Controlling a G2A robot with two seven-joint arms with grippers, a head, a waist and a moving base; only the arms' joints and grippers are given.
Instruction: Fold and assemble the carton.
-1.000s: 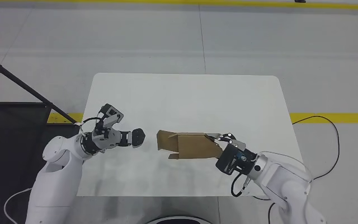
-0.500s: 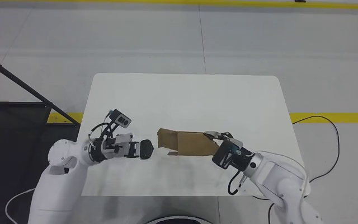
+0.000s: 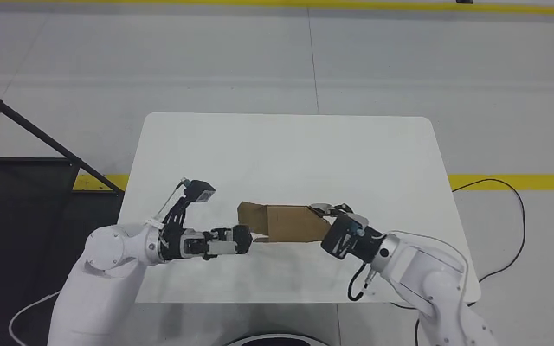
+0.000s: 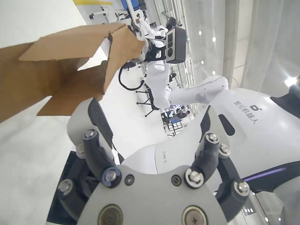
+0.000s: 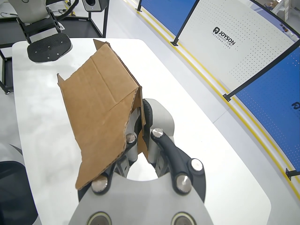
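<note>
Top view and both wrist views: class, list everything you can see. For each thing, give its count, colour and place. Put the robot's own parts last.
carton: one, brown, partly folded, over the table's front middle
table: one, white, centre
floor lines: several, yellow, beside and behind the table
cable: one, black, on the floor by the table
panels: several, blue and white, behind the table
left gripper: one, black, open, at the carton's flap end
right gripper: one, black, shut on the carton's other end
</note>
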